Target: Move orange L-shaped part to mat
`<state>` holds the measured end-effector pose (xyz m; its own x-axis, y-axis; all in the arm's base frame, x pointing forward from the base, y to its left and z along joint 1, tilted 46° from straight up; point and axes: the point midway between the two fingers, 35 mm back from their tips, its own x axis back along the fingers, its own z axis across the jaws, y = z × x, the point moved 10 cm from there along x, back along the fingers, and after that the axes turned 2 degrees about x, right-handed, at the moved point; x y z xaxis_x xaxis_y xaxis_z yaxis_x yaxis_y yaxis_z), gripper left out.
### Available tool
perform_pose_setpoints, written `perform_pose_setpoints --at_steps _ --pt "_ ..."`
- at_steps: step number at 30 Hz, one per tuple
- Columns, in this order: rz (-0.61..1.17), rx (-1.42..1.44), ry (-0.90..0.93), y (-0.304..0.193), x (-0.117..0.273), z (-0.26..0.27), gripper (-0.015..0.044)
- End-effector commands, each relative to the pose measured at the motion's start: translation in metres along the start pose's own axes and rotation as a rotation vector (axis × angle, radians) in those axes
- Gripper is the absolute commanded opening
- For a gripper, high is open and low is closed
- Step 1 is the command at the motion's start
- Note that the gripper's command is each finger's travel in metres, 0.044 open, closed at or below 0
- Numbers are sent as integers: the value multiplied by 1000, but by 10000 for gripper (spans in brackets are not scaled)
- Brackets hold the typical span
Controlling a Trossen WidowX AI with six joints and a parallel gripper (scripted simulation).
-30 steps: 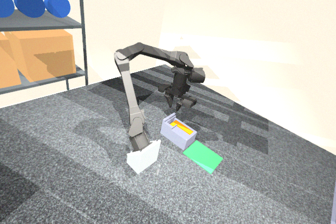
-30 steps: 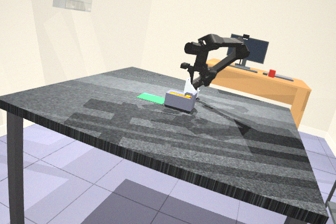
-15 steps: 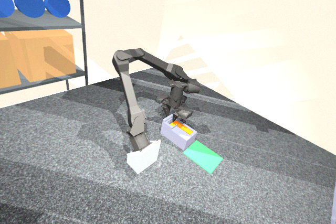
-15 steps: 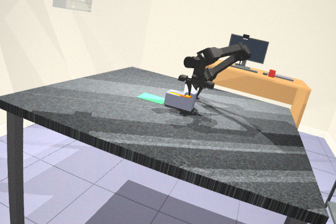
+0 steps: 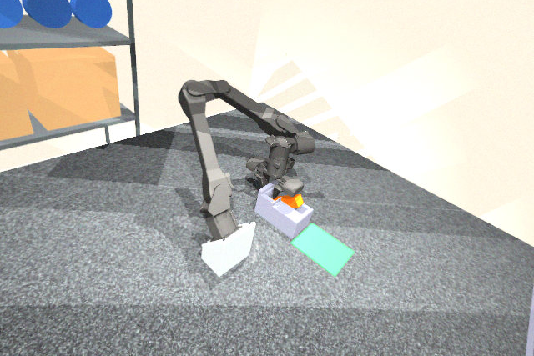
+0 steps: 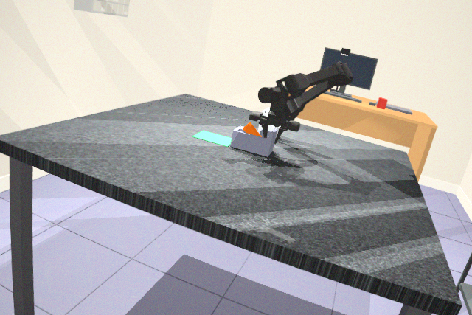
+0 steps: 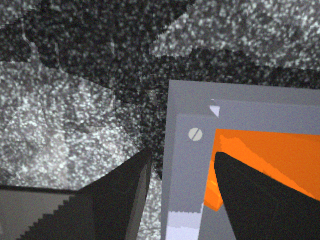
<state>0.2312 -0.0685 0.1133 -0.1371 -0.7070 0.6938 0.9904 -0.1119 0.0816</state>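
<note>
The orange part (image 5: pixel 294 201) (image 6: pixel 251 129) (image 7: pixel 280 150) is tilted in the grey tray (image 5: pixel 275 219) (image 6: pixel 249 144) (image 7: pixel 186 172). Its end nearer the green mat (image 5: pixel 325 248) (image 6: pixel 213 138) stands clearly above the rim; its L-shaped end is down in the pocket. My gripper (image 5: pixel 268 191) (image 6: pixel 271 138) (image 7: pixel 183 156) points down, part-way open, with nothing pinched. One fingertip is down over the L-shaped end, apparently on it; the contact point is hidden. The other finger is outside the tray's end wall, which lies between the fingers.
The mat lies flat just off the tray's far end from the gripper. The arm's white base plate (image 5: pixel 228 248) stands beside the tray in the top view. The tray's end wall and rim rise close to the fingers.
</note>
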Motion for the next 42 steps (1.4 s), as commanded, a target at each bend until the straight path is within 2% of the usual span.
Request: perform_pose_setpoints --at_steps 1,16,26,29,36,42 --pt "4 -7 2 -2 -7 0 180" --pt "3 0 -2 -1 -8 0 180" --pt "4 -7 2 -1 6 11 180" --pt "4 -8 -5 2 24 8 180" --pt "6 -8 -2 -1 99 -1 180" --pt "-10 -15 -4 -1 97 -1 180"
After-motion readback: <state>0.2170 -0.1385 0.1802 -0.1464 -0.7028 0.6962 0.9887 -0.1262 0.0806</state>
